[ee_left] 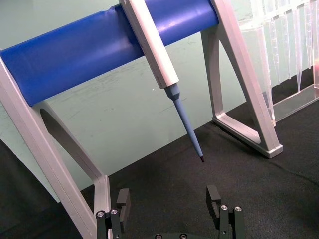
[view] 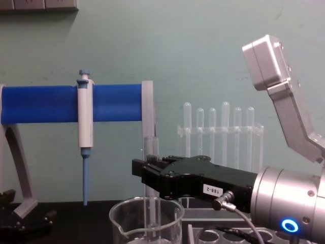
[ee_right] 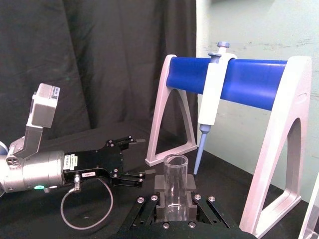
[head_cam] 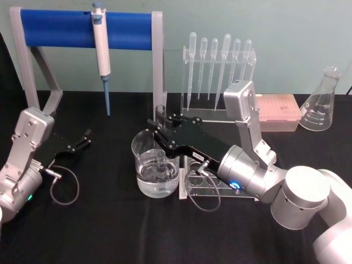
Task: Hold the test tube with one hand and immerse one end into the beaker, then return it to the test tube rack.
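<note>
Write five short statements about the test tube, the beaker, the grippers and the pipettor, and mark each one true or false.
1. The right gripper holds the test tube upright. True.
2. The tube's lower end is inside the beaker. True.
3. The left gripper grips the beaker. False: it is open and holds nothing, off to the left and apart from the beaker.
4. The beaker is empty. False: there is clear liquid in its lower part.
5. The pipettor lies flat on the table. False: it hangs tip down from the blue bar of the stand.
</note>
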Controlling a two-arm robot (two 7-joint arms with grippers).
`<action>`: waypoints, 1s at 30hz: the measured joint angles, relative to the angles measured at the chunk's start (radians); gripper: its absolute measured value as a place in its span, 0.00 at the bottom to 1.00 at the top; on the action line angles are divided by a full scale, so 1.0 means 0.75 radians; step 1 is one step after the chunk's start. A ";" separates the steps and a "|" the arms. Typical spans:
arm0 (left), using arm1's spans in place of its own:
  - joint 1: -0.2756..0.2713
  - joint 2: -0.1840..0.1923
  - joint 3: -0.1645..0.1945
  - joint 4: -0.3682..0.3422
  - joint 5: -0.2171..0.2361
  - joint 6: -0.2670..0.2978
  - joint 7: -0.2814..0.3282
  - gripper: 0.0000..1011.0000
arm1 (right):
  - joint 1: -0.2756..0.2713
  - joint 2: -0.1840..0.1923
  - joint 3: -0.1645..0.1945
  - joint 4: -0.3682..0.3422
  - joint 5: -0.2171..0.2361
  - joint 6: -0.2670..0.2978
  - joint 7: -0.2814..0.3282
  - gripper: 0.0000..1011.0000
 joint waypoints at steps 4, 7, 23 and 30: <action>0.000 0.000 0.000 0.000 0.000 0.000 0.000 0.99 | 0.000 0.000 0.000 0.000 0.000 0.000 0.000 0.22; 0.000 0.000 0.000 0.000 0.000 0.000 0.000 0.99 | 0.000 0.000 0.000 0.000 0.000 0.000 0.000 0.22; 0.000 0.000 0.000 0.000 0.000 0.000 0.000 0.99 | 0.000 0.000 0.000 0.000 0.000 0.000 0.000 0.22; 0.000 0.000 0.000 0.000 0.000 0.000 0.000 0.99 | 0.000 0.000 0.000 0.000 0.000 0.000 0.000 0.22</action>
